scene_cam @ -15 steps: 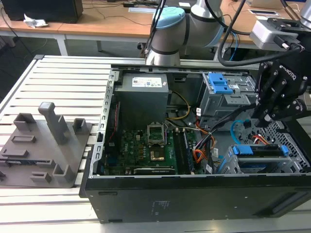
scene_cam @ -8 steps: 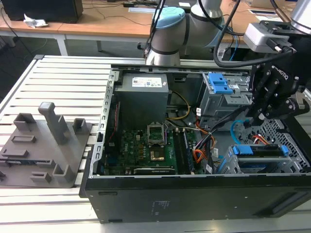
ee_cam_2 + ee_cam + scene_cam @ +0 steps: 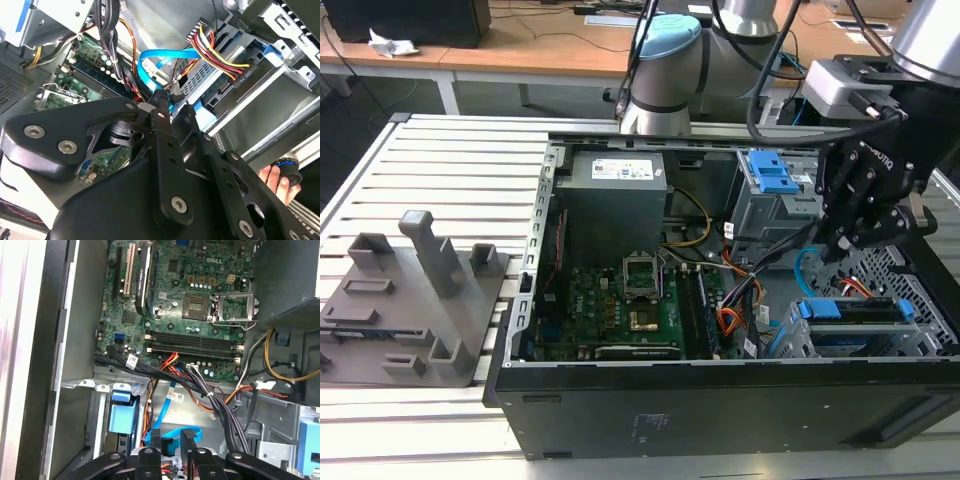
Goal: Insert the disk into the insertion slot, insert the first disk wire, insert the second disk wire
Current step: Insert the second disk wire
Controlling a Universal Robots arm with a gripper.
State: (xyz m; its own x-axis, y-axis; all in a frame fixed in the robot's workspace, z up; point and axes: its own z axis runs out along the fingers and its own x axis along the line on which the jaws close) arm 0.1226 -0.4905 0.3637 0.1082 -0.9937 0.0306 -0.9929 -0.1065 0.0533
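Second wrist view: part-open fingers [image 3: 161, 107] at second disk wire [image 3: 167, 52], flat light-blue, bent in loop.

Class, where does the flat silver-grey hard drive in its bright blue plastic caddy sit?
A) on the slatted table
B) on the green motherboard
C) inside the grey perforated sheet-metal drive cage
C: in the exterior view the blue-framed hard drive lies within the grey perforated drive cage.
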